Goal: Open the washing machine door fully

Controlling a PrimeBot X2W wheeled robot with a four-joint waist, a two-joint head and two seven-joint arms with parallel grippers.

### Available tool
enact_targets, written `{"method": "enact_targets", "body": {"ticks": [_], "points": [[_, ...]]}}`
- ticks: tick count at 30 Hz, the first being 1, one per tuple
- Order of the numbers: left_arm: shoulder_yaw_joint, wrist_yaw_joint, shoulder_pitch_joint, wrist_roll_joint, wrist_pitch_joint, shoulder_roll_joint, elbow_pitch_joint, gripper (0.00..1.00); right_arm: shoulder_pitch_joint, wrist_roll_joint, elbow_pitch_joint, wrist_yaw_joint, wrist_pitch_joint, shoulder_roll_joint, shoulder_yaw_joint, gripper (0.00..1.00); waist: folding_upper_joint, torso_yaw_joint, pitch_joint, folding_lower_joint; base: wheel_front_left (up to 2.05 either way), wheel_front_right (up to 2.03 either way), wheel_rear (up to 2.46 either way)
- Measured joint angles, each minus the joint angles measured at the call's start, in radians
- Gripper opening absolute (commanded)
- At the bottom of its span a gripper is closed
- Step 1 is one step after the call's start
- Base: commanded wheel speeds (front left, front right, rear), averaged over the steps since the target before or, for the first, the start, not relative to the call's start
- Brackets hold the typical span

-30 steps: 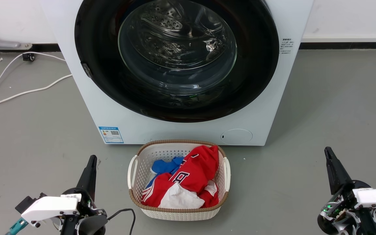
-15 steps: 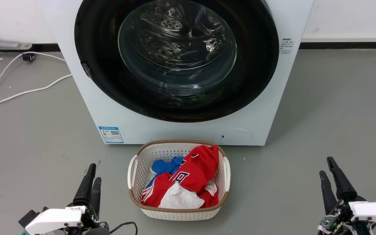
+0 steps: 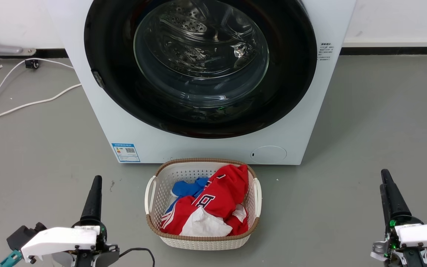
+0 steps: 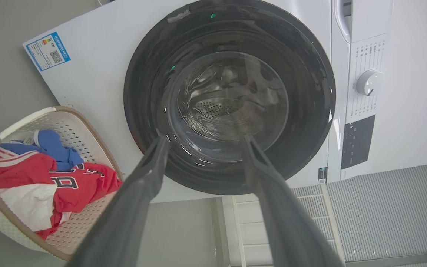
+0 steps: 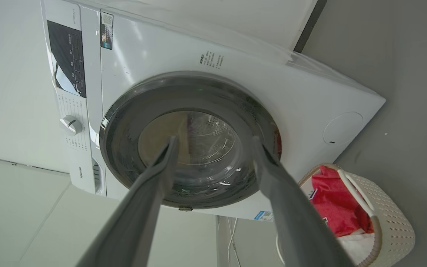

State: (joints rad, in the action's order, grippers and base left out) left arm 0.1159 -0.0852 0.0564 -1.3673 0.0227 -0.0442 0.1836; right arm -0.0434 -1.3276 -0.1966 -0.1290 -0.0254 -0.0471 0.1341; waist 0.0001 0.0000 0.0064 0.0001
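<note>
Right wrist view: Hisense (image 5: 83, 172) beside door (image 5: 121, 148)

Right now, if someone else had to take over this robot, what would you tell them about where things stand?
Left gripper: open, empty, raised, left of the laundry basket.
Right gripper: open, empty, raised, right of the laundry basket.
Washing machine door: shut against the white machine; neither gripper touches it.
The laundry basket, holding clothes, stands on the floor just in front of the white machine.
Done: nothing yet.
Left: reach the door, pull it, swing it fully open, probably minding the basket.
</note>
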Motion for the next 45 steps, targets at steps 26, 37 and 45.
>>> {"method": "enact_targets", "body": {"ticks": [26,37,45], "points": [[-0.113,0.126,-0.034,0.57,-0.096,-0.008,-0.104,1.0,0.053,0.624,0.163,0.0,0.097,0.0,-0.064,1.0,0.0,0.002,0.001,0.0,0.0,0.0,0.0],[-0.169,0.164,-0.044,0.724,-0.13,-0.035,-0.115,1.0,0.08,0.784,0.172,0.0,0.132,0.0,-0.077,1.0,0.0,0.005,0.001,0.0,0.0,0.0,0.0],[-0.206,0.19,-0.052,0.816,-0.151,-0.051,-0.13,1.0,0.091,0.884,0.19,0.0,0.154,0.0,-0.078,1.0,0.0,0.008,0.001,0.0,0.0,0.0,0.0]]}}
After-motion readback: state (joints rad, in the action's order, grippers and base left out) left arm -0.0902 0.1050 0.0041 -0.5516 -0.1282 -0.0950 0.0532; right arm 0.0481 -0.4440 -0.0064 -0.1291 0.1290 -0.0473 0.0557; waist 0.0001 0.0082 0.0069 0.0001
